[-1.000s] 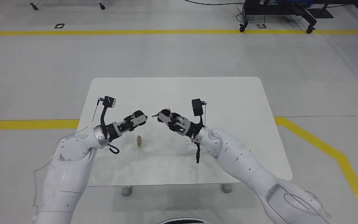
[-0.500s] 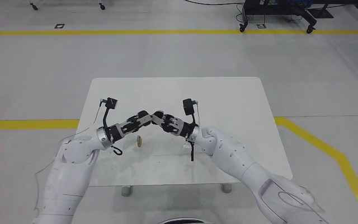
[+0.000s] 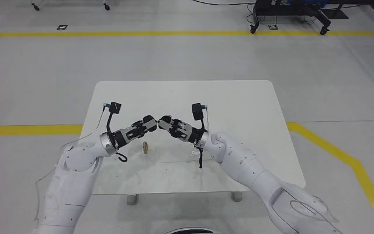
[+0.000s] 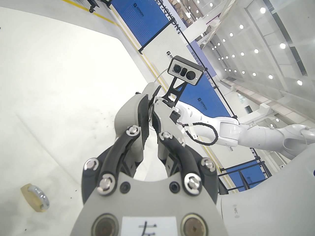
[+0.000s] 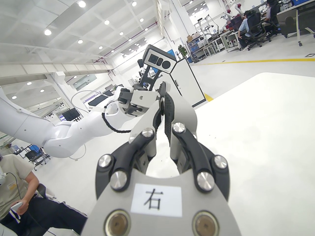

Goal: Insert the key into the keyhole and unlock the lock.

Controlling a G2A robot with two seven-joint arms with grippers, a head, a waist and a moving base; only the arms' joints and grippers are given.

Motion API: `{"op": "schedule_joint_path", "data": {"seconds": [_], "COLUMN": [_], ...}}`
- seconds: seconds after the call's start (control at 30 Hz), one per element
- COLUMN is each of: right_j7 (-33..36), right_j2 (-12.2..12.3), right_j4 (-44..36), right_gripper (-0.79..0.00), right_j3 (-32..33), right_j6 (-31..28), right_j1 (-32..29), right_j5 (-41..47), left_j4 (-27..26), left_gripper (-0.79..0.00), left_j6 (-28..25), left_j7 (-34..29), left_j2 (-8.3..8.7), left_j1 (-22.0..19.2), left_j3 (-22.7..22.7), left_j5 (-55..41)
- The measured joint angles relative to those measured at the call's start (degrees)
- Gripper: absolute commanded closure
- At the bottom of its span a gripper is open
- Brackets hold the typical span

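Padlock of brass-coloured metal with a silver shackle (image 4: 34,197) is lying on the white worktop (image 3: 245,105), below the left hand (image 4: 149,114) and back toward its wrist, touching neither hand. Left hand and right hand (image 5: 164,106) are hovering fingertip to fingertip, each pressing its pads together; I cannot make out a key in either. The lock is looking small, dense, rigid and smooth, likely sliding if nudged. Gripping across its flat body, keyhole end exposed, seems wisest.

surface: white table (image 3: 245,105) | on it: brass lock (image 3: 145,147)
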Motion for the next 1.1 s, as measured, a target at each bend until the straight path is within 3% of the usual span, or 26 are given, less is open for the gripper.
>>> {"op": "schedule_joint_path", "data": {"seconds": [0.1,0.13,0.2,0.23,0.3,0.43,0.57,0.97,1.07,1.1], "right_j7": [0.7,0.9,1.5,1.8,2.6,3.8,5.0,8.7,9.6,9.8], "right_j2": [0.1,0.1,0.3,0.4,0.6,1.2,1.9,2.8,2.9,2.9], "right_j4": [-0.3,-0.4,-0.7,-0.8,-1.2,-1.8,-2.5,-3.7,-3.8,-3.8], "right_gripper": [0.000,-0.025,-0.169,-0.197,-0.246,-0.274,-0.209,-0.169,0.000,0.000], "right_j3": [0.0,0.0,-0.1,-0.1,-0.2,-0.2,0.0,-0.6,-1.0,-1.1], "right_j6": [0.0,0.0,0.0,0.0,0.0,0.0,0.0,0.0,0.0,0.0], "right_j1": [0.0,0.1,0.1,0.1,0.1,0.2,0.2,0.6,0.8,0.9], "right_j5": [0.1,0.1,0.1,0.2,0.4,0.9,1.4,4.4,5.1,5.4], "left_j4": [-0.4,-0.5,-0.7,-0.8,-1.1,-1.7,-2.4,-3.1,-3.2,-3.2], "left_gripper": [0.000,0.000,0.000,0.000,0.000,0.000,0.000,0.000,0.000,0.000], "left_j6": [-0.3,-0.4,-0.6,-0.7,-0.8,-1.5,-2.5,-5.5,-5.9,-6.0], "left_j7": [0.6,0.9,1.5,1.7,2.2,3.1,3.6,4.3,4.4,4.4], "left_j2": [0.15,0.21,0.31,0.35,0.45,0.65,0.83,1.49,1.61,1.67], "left_j1": [0.2,0.2,0.4,0.5,0.6,0.8,1.1,1.4,1.4,1.4], "left_j3": [-0.3,-0.4,-0.6,-0.6,-0.7,-0.8,-0.6,-0.7,-0.4,-0.4], "left_j5": [0.6,1.0,1.7,1.9,2.7,5.1,7.0,10.2,10.7,10.9]}}
